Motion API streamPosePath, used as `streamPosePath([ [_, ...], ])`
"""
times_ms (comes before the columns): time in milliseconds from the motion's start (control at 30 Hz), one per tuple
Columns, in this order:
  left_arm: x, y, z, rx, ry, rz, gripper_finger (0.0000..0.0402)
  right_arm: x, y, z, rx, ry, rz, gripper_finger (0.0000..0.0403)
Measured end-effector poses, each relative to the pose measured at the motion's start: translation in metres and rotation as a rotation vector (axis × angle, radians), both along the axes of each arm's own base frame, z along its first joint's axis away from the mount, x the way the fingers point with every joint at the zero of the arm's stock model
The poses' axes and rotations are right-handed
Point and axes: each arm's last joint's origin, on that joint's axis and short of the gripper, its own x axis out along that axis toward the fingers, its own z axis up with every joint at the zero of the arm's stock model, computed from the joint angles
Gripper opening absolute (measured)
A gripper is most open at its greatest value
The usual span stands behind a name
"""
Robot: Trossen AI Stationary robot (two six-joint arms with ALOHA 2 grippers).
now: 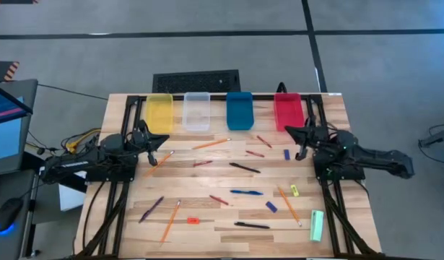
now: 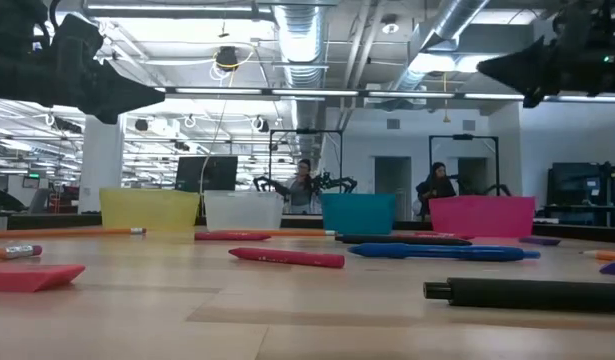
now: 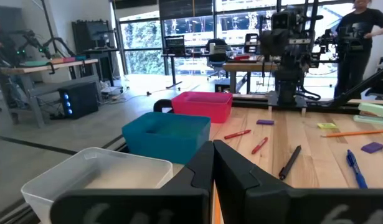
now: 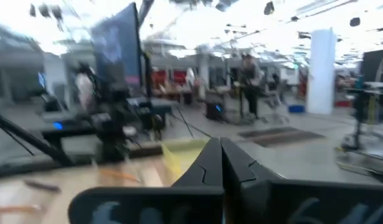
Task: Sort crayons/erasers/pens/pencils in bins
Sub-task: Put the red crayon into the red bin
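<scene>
Pale wood planks make up the table [image 1: 229, 217], in a big open workshop with ducts overhead. No lettering is legible anywhere. Both grippers are closed on nothing: the left gripper [image 1: 151, 146] is raised just in front of the yellow bin [image 1: 159, 113], the right gripper [image 1: 302, 141] in front of the red bin [image 1: 287, 110]. Between them lie pens [image 1: 245, 167], pencils [image 1: 211, 144], crayons [image 1: 263, 141] and erasers [image 1: 286, 154]. The low view shows two people [image 2: 436, 185] beyond the bins; only the overhead view shows the keyboard [image 1: 196, 80].
</scene>
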Motion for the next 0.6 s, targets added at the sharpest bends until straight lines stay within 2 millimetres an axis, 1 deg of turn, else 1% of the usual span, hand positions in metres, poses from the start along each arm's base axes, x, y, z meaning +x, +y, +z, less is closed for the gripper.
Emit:
streamPosePath([
  [267, 0.0, 0.0, 0.0, 0.0, 0.0, 0.0, 0.0, 0.014, -0.002, -0.015, 0.022, 0.185, -0.136, 0.0002],
  [467, 0.0, 0.0, 0.0, 0.0, 0.0, 0.0, 0.0, 0.022, 0.001, -0.024, 0.072, 0.257, -0.117, 0.0001],
  [600, 0.0, 0.0, 0.0, 0.0, 0.0, -0.001, 0.0, 0.025, 0.004, -0.024, 0.069, 0.267, -0.091, 0.0001],
])
